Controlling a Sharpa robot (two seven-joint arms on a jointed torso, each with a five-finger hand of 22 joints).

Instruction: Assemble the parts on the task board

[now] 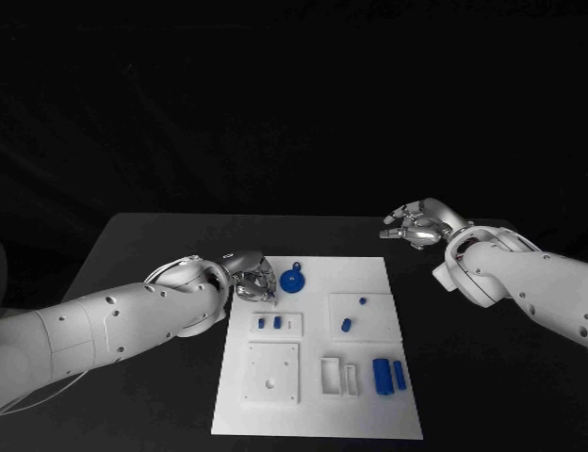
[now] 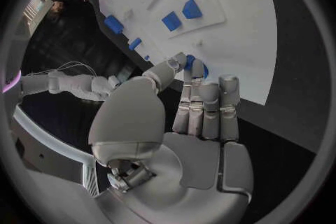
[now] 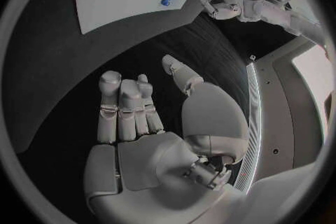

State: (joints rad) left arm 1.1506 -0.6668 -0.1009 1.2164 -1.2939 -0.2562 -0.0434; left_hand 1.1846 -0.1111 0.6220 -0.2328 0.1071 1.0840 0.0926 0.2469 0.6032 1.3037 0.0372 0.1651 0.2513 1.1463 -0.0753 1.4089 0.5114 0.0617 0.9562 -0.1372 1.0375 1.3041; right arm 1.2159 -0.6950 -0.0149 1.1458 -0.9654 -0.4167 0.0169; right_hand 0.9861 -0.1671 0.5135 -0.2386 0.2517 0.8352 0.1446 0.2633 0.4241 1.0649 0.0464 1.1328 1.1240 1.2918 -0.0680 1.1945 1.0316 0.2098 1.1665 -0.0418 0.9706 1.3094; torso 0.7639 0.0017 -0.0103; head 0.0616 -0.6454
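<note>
The left hand hovers at the task board's left edge, fingers closed on a round blue part lying on the board. The right hand hangs over the black table beyond the board's far right corner, fingers loosely spread, holding nothing.

The task board lies on the surface before me. My left hand is at its far left edge; my right hand hangs beyond its far right corner.
</note>
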